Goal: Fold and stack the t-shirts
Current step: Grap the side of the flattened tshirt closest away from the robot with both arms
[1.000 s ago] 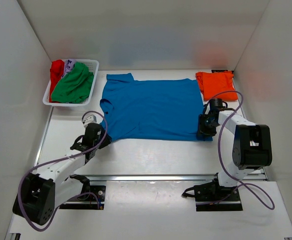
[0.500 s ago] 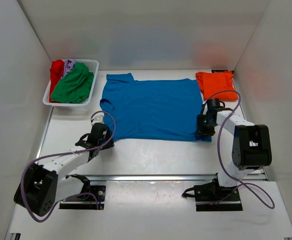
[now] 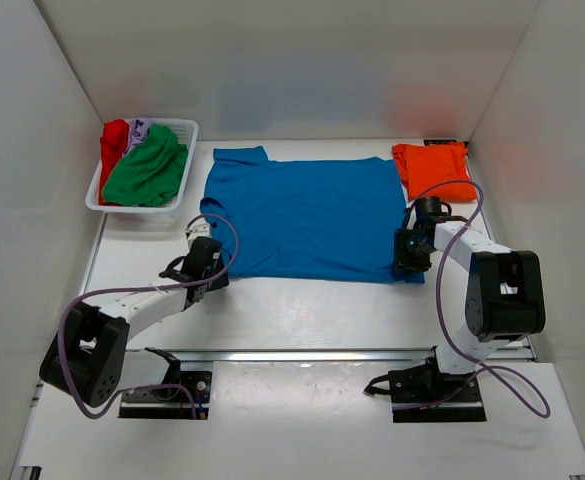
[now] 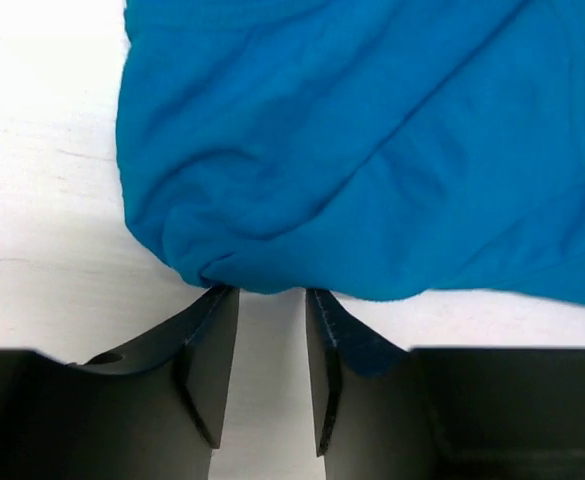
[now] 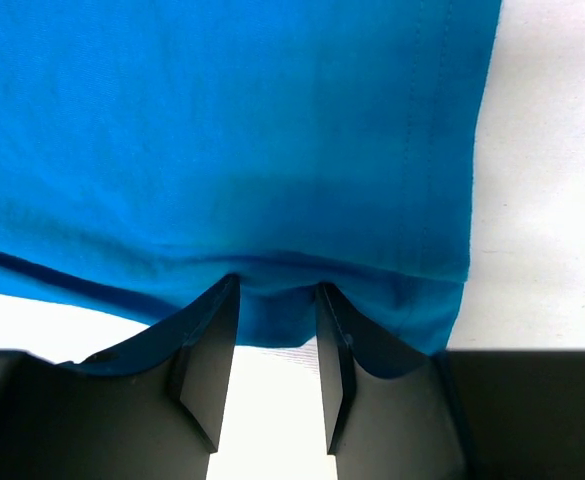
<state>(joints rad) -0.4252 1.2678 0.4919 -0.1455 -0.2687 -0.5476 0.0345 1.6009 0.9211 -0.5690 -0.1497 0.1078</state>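
Note:
The blue t-shirt (image 3: 307,220) lies spread flat in the middle of the table. My left gripper (image 3: 215,268) is at its near-left corner. In the left wrist view the gripper (image 4: 270,290) is open, with its tips touching the bunched edge of the blue shirt (image 4: 372,150). My right gripper (image 3: 409,263) is at the near-right corner. In the right wrist view the gripper (image 5: 277,283) is open and straddles the hem of the blue shirt (image 5: 222,130), with cloth lying between its tips. A folded orange shirt (image 3: 432,168) lies at the far right.
A white slatted basket (image 3: 190,150) at the far left holds a green shirt (image 3: 147,170), a red shirt (image 3: 114,140) and a lilac shirt (image 3: 138,128). White walls enclose the table on the left, right and back.
My left gripper has moved down slightly at the shirt's near-left corner. My right gripper has stayed at the near-right corner. The shirt has not visibly moved.

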